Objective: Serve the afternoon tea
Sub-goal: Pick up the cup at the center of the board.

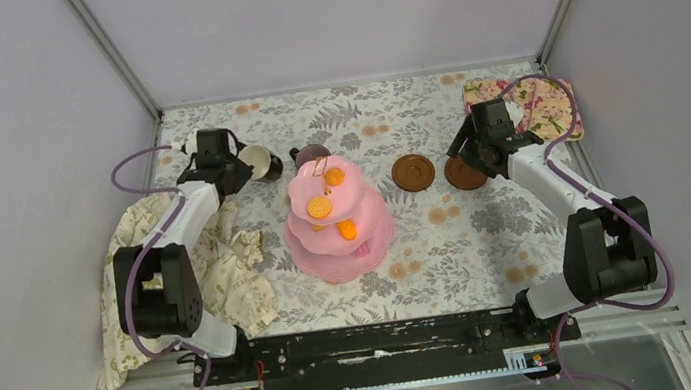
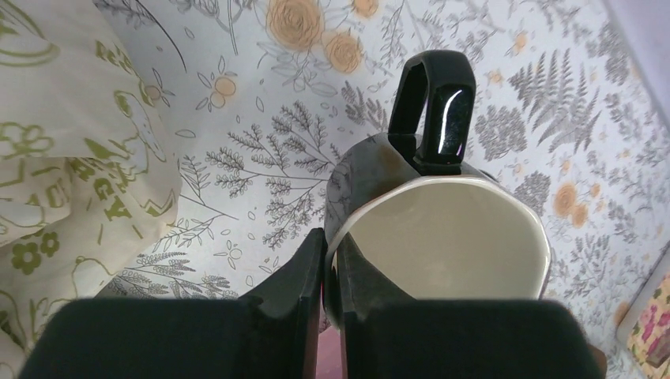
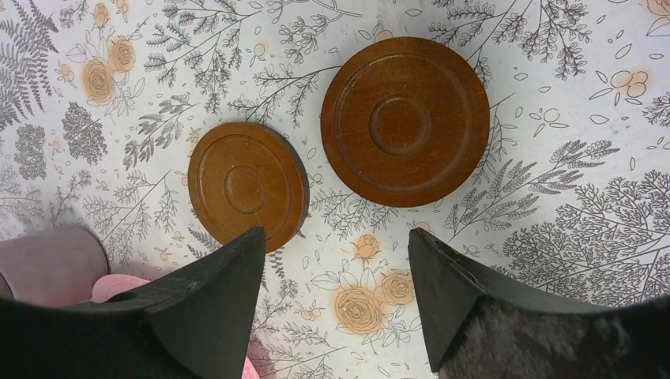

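Floral tabletop [image 1: 528, 231]: left gripper [image 2: 325, 245] pinches the wall of a dark mug [image 2: 442, 237] at far left, right gripper [image 3: 332, 253] spread above two brown saucers [image 1: 413, 172]; mug-to-saucer step, likely next carrying it right past the cake stand [image 1: 320, 259].

Floral table [image 1: 488, 237]: stand [image 1: 337, 218], 2 saucers [image 1: 413, 172], cloth [image 1: 219, 262]

Brown saucer [image 3: 247, 183] and second saucer [image 3: 404, 121] lie flat, close but apart, on floral surface [image 3: 553, 197]; right gripper [image 3: 336, 245] jaws spread wide.

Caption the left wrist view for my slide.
Left jaws shut on the rim of a dark mug, floral tablecloth behind.
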`<state>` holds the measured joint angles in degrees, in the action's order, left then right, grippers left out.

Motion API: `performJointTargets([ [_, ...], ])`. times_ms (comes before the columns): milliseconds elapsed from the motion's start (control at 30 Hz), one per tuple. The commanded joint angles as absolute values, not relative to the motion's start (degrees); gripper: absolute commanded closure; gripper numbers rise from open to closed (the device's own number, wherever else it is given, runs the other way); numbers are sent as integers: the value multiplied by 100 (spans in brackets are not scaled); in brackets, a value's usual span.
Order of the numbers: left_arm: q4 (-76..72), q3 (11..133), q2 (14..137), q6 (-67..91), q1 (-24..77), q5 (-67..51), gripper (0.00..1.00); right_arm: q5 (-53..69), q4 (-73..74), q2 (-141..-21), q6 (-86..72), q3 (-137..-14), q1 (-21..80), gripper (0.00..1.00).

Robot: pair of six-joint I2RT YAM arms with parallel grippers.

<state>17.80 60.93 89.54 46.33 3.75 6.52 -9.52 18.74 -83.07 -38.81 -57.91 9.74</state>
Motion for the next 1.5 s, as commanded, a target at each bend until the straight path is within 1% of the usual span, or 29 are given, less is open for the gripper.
performJointTargets([
  [0, 1349, 6205, 8419, 4695, 365, 1068, 100, -1053, 1688, -8087, -3830, -5758, 1043, 27],
  [167, 1276, 6248, 7906, 4770, 361, 1418, 100, -1113, 1681, -8021, -3823, -5736, 1046, 27],
  [400, 1274, 6641, 7326, 4772, 427, 1453, 100, -1202, 1626, -7893, -3910, -5681, 1046, 27],
  [567, 1038, 6958, 7061, 4543, 760, 1422, 100, -1268, 1608, -7737, -3993, -5675, 1039, 27],
  [667, 917, 7327, 7060, 4172, 1172, 1440, 100, -1349, 1685, -7587, -3984, -5729, 1038, 27],
  [1033, 653, 8587, 7742, 2709, 2822, 1609, 100, -1668, 2077, -6742, -3876, -5819, 1044, 26],
  [1300, 712, 9593, 8617, 1929, 3838, 1374, 100, -1819, 2402, -6075, -3749, -6010, 1045, 26],
  [1467, 1188, 10500, 9389, 1603, 4381, 1342, 100, -1674, 2742, -5840, -3558, -6325, 1044, 26],
])
